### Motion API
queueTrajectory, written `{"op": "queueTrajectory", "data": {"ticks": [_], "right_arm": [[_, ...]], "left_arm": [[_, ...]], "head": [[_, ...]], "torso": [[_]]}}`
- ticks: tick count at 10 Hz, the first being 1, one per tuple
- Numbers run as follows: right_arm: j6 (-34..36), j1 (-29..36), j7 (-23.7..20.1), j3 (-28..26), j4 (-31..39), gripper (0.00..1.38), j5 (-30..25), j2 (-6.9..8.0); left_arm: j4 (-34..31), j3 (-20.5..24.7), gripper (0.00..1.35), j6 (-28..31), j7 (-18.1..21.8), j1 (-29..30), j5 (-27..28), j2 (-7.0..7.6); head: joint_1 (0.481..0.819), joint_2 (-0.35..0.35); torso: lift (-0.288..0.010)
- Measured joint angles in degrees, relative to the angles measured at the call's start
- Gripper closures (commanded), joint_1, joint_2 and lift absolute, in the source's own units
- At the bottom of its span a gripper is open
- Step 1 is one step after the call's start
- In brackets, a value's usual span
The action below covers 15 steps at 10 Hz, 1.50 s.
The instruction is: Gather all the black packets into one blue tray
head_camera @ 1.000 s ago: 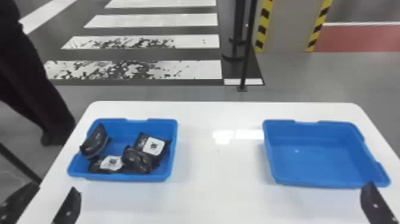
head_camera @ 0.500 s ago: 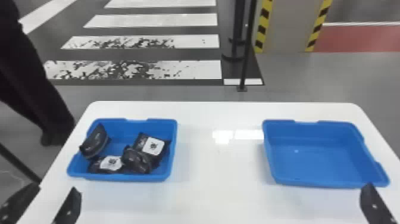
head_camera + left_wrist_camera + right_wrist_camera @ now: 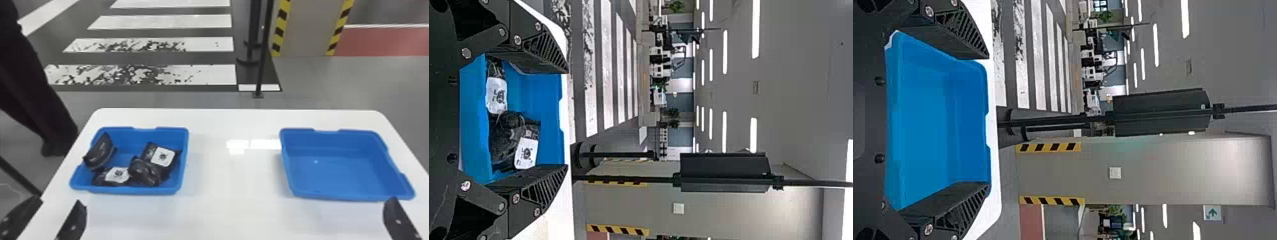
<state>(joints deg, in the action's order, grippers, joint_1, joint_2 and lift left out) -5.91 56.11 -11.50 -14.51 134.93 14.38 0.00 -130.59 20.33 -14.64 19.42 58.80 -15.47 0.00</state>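
Blue tray on the left (image 3: 134,191): it stands on the white counter (image 3: 223,207), and inside I see four black packets.
Curved black packet (image 3: 101,153): it leans on the tray's left wall, a little apart from the others.
Black packet with white label (image 3: 117,175): it lies at the near side and touches the crumpled packet (image 3: 145,172).
Second labelled packet (image 3: 162,156): it is on the right side, behind the crumpled one and against it.
Blue tray on the right (image 3: 328,172): it stands well apart, near the counter's right edge.
Left gripper (image 3: 566,119): released, the fingers are wide from each other and grasp nothing; it is at the near side of the packets' tray.
Right gripper (image 3: 987,120): also released, with nothing between the fingers, at the near side of the other tray.
Gathering the black packets: I judge this is finished, because the four I see share one tray.
Next move: I think it calls for no new grasp, only to draw both arms back gently, without bumping the rims.
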Motion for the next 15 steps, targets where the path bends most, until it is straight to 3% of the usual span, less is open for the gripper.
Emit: {"op": "queueTrajectory", "data": {"ticks": [15], "right_arm": [[-1.0, 0.0, 0.0, 0.0, 0.0, 0.12, 0.5, 0.00]], "left_arm": [[0.4, -0.4, 0.39, 0.6, 0.0, 0.0, -1.0, 0.00]], "head": [[0.695, 0.044]], "torso": [[-0.110]]}}
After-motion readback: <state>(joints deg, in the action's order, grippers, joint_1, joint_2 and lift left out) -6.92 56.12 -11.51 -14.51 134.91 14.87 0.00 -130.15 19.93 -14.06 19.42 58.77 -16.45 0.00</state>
